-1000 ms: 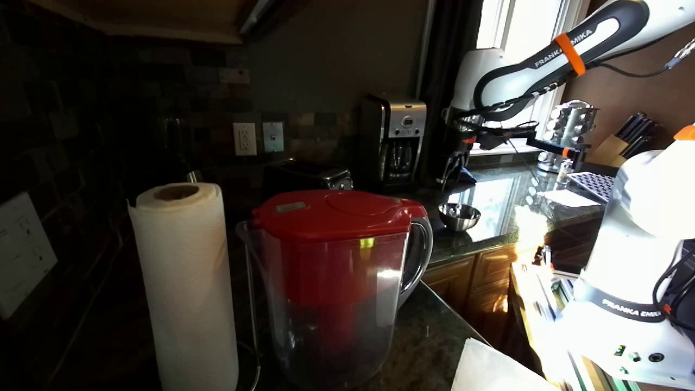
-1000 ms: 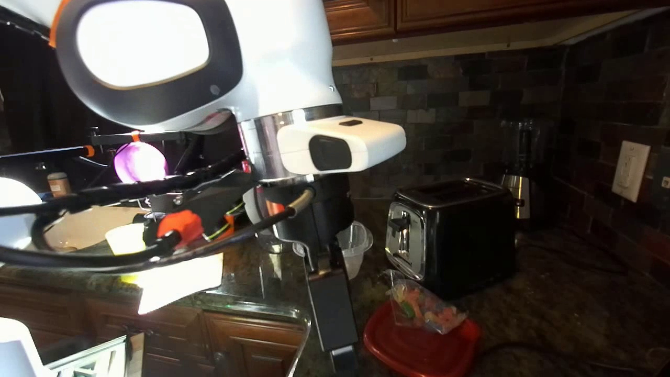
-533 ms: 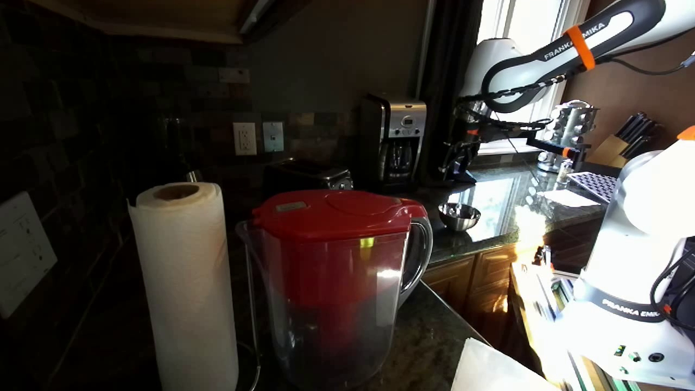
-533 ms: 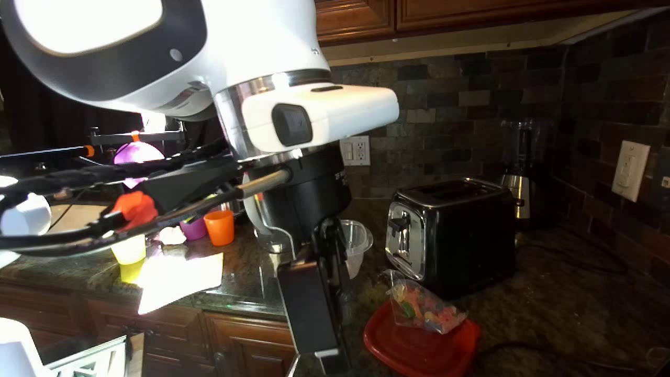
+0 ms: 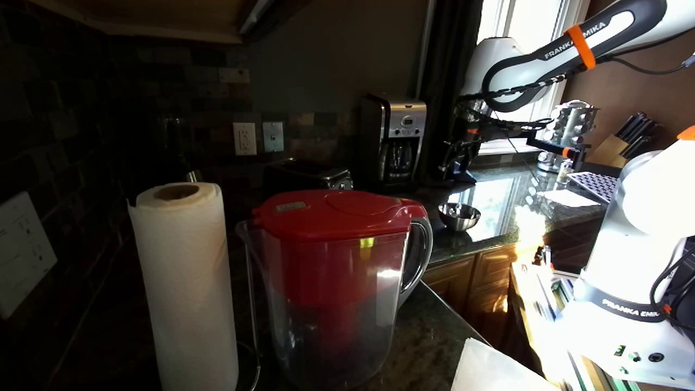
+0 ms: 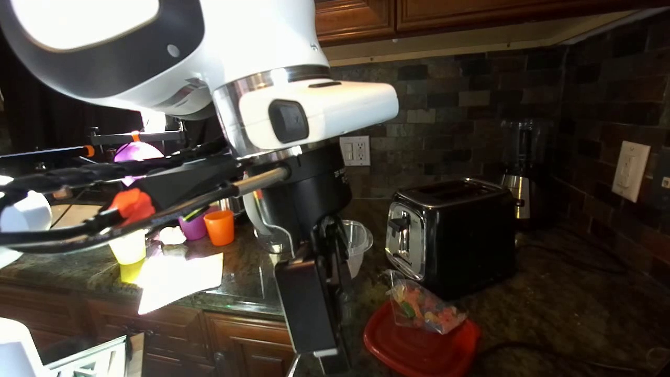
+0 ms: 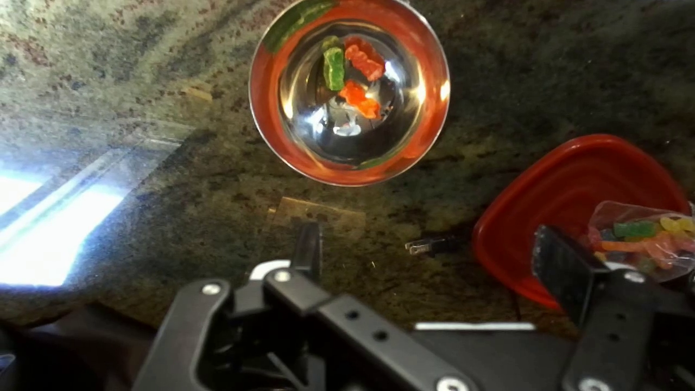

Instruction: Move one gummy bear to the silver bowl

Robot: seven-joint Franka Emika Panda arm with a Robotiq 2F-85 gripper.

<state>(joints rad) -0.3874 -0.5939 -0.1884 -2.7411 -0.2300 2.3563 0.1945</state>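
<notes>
Speckled stone table (image 7: 505,70), wrist view. Hand (image 7: 427,239) above it, spread wide, grasping nothing. Red dish (image 7: 581,174). Silver bowl (image 7: 347,152), apart from the dish. Clear bag of gummies (image 7: 646,241), on the dish. Gummy bears (image 7: 334,65), three inside the bowl; each presumably light, soft and tacky, best pinched gently across the waist; hard pressure might flatten it.

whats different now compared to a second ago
The white-and-black robot arm has shifted left and up in an exterior view, taking the black gripper left and uncovering a pale wall outlet plate. In the wrist view the gripper is open, holding nothing; whether it let go of anything, the earlier pictures don't show. The shiny silver bowl, black toaster and clear plastic bag of gummies stayed put.
</notes>
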